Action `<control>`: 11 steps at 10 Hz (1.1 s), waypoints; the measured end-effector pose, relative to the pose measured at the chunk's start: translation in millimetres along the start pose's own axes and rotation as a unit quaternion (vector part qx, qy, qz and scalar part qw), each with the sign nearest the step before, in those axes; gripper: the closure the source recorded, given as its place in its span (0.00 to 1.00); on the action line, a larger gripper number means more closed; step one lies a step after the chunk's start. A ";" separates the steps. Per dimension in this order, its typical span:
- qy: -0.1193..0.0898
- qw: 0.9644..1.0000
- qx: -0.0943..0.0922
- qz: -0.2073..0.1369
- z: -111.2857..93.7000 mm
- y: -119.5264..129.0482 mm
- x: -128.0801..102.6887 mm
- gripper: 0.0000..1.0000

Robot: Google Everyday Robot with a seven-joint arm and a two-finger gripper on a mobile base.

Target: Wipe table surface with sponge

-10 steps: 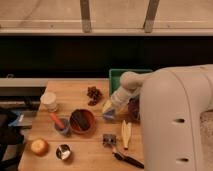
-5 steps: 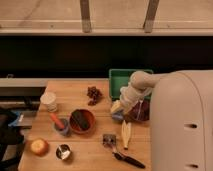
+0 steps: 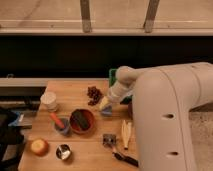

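My gripper [image 3: 105, 105] is at the end of the white arm [image 3: 165, 100], low over the middle of the wooden table [image 3: 90, 157]. It is just right of the red bowl [image 3: 81, 121] and below the dark grapes [image 3: 93, 95]. A small blue object [image 3: 106, 113], possibly the sponge, is at the gripper tip and moves with it. I cannot tell whether the gripper holds it or it is part of the gripper.
A white cup [image 3: 48, 100] stands at the back left. A blue cup with an orange item [image 3: 61, 125], an apple [image 3: 39, 147] and a metal cup [image 3: 63, 151] are at the front left. A banana [image 3: 126, 132], a black brush [image 3: 125, 159] and a green bin [image 3: 112, 77] are nearby.
The gripper first dipped slightly right and nearer, then swung left toward the red bowl. The arm's body now fills more of the right side.
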 end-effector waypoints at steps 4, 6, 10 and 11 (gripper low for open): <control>0.008 1.000 -0.009 0.009 12.1 11.9 14.5 1.00; 0.005 0.999 -0.016 0.036 6.8 -8.3 37.9 1.00; -0.001 0.998 -0.010 0.063 -15.3 -57.2 67.2 1.00; -0.002 0.998 -0.006 0.060 -20.5 -62.2 65.2 1.00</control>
